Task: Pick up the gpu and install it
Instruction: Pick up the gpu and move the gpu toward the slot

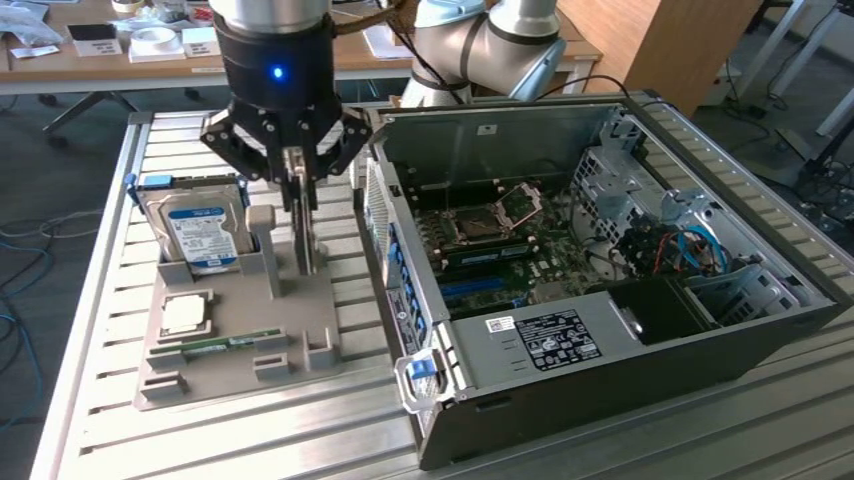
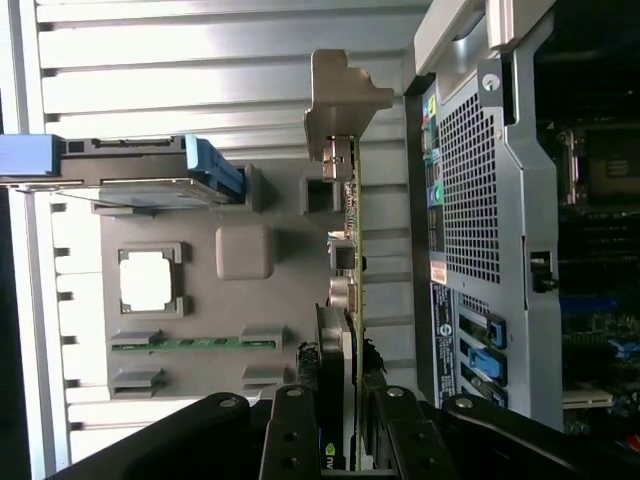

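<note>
— Which step?
— The pickup, I judge: the black gripper (image 1: 302, 188) is clamped on the thin dark gpu (image 1: 307, 238) with its pale metal bracket, which hangs upright above the grey plastic holder (image 1: 240, 365) beside the open black computer case (image 1: 641, 330).
— And next?
— Probably a straight, level carry over to the case.

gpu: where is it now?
Exterior view's left: gpu hangs on edge above the grey holder, between hard drive and PC case, clamped by the gripper.
</note>
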You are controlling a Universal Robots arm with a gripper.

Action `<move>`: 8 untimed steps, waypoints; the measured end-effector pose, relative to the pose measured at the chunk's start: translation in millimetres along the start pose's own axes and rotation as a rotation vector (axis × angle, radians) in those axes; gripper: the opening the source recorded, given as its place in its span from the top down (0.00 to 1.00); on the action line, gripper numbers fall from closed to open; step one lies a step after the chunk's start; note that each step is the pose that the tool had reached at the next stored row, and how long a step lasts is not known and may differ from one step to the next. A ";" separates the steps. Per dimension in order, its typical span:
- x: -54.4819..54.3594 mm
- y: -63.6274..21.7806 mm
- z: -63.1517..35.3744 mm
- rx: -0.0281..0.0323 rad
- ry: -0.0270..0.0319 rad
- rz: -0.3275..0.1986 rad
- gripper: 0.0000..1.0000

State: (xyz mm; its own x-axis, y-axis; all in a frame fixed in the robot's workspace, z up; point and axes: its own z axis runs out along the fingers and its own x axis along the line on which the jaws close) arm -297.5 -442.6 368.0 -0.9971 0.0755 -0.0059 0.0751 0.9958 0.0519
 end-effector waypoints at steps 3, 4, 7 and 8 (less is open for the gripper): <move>-0.1 0.5 -9.6 -0.0001 -0.0001 0.000 0.73; -0.1 0.7 -12.8 0.0000 -0.0001 0.000 0.73; -0.1 1.2 -22.6 0.0000 0.0000 0.000 0.73; -0.1 1.3 -24.8 0.0000 0.0000 0.000 0.73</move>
State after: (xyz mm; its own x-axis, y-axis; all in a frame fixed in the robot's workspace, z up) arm -297.5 -442.6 392.9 -0.9971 0.0755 -0.0059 0.0751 0.9958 0.0519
